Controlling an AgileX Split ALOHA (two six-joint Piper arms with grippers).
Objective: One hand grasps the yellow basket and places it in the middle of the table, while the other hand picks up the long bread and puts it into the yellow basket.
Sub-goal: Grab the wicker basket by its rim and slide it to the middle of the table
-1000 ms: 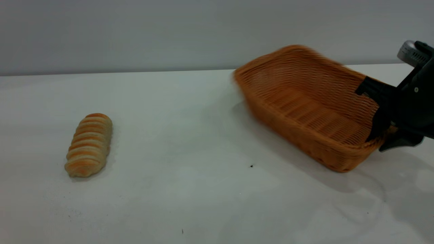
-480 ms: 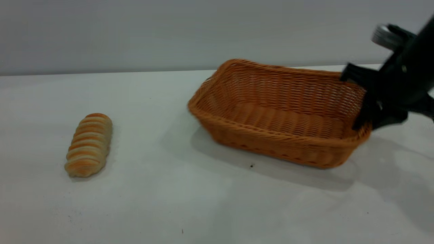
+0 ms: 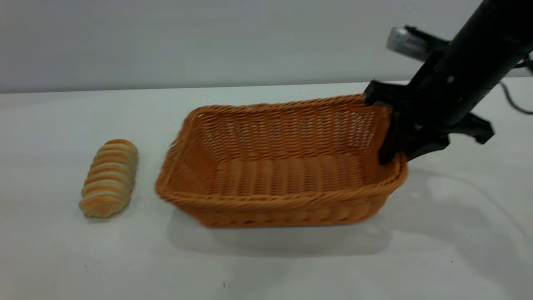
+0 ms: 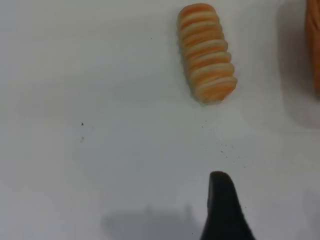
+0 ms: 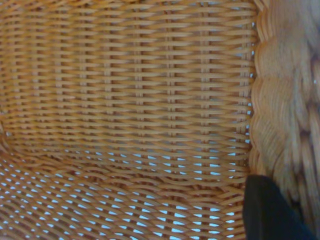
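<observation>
The yellow basket [image 3: 283,166] is near the middle of the table [image 3: 258,266], open side up and empty. My right gripper [image 3: 399,151] is shut on the rim of its right end, one finger inside the wall and one outside. The right wrist view is filled with the basket's weave [image 5: 130,100], with one black fingertip [image 5: 270,210] against the wall. The long bread [image 3: 109,178] lies on the table just left of the basket and apart from it. The left wrist view shows the bread [image 4: 206,59] ahead of my left gripper [image 4: 222,210], which hovers above bare table. The basket's edge [image 4: 314,45] shows there too.
The white table runs back to a grey wall [image 3: 208,37]. A black cable [image 3: 514,104] lies at the far right, behind the right arm. A few dark specks [image 3: 224,284] dot the table's front.
My right gripper has carried the basket leftward from the table's right side to near the middle and turned it square to the view. The bread has not moved.
</observation>
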